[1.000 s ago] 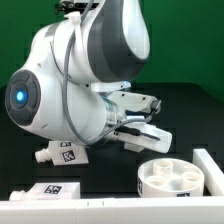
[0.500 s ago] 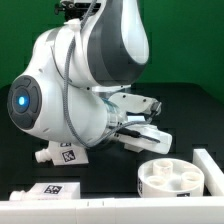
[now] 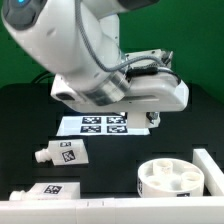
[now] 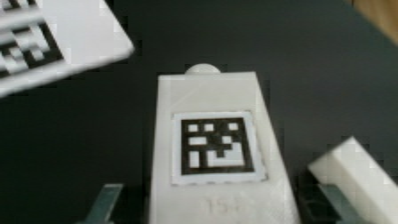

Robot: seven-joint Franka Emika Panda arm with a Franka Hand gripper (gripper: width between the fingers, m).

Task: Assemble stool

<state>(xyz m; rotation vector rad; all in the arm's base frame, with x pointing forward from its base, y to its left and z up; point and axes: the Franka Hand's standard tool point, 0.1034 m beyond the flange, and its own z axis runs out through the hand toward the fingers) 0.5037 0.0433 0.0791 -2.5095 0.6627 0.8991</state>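
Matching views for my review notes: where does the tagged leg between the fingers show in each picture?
Exterior view: the leg's end shows as a white block below the arm's hand, by the right end of the marker board in the picture.
Wrist view: the leg fills the middle, between the fingers.
Shared landmark: the marker board, whose corner shows beyond the leg's tip in the wrist view.

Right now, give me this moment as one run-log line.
step: leg pickup | gripper: shut on leg | seat: on table, no legs fitted | loose leg: lying on table | marker board: below arm
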